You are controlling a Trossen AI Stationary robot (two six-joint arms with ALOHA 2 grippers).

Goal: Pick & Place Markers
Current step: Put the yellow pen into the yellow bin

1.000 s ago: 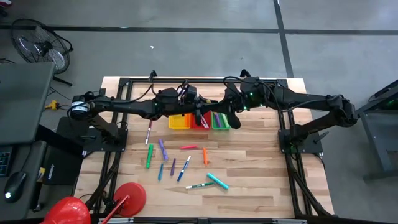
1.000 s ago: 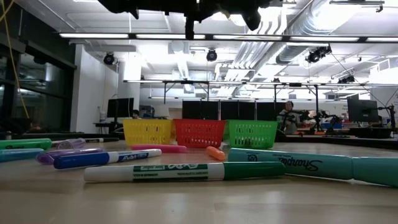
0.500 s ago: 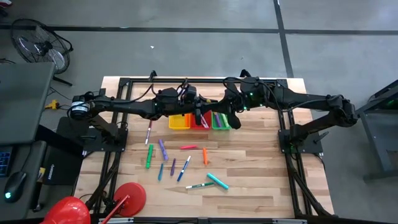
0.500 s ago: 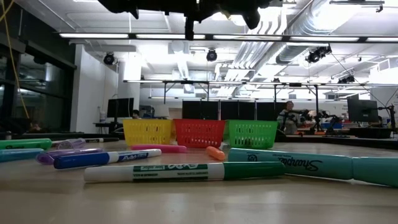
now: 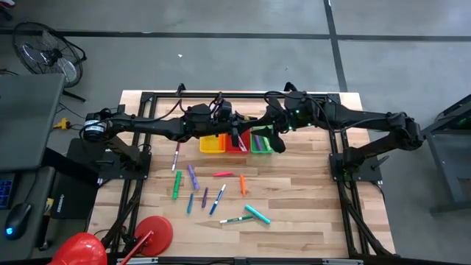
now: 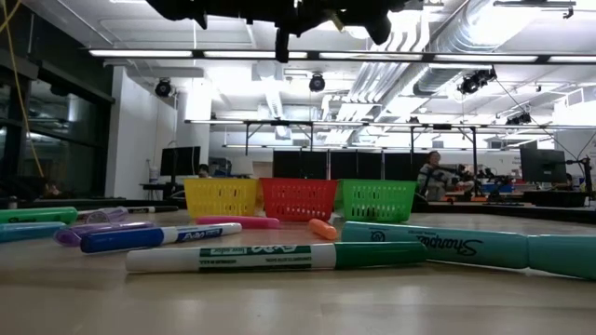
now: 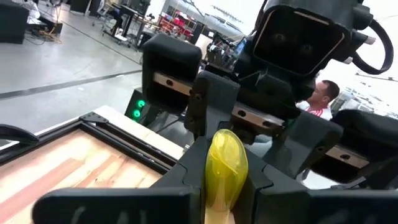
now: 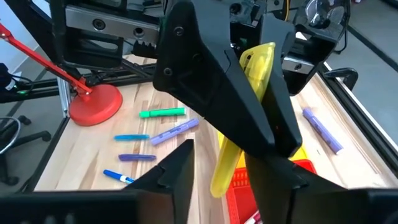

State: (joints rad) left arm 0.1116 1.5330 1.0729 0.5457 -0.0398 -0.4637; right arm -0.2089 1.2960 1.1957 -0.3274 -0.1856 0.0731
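- Two grippers meet above the red basket [image 5: 237,143]; left gripper [image 7: 227,180] fingers clamp a yellow marker [image 7: 226,163].
- Right gripper [image 8: 217,163] fingers stand parted around it; contact unclear.

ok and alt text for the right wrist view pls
A yellow marker stands tilted, clamped in the left gripper, whose dark fingers fill the middle of the picture. The right gripper has its own fingers open on either side of the marker's lower end. Beyond, a green marker and a purple marker lie on the wooden table, and a red basket sits under the grippers.
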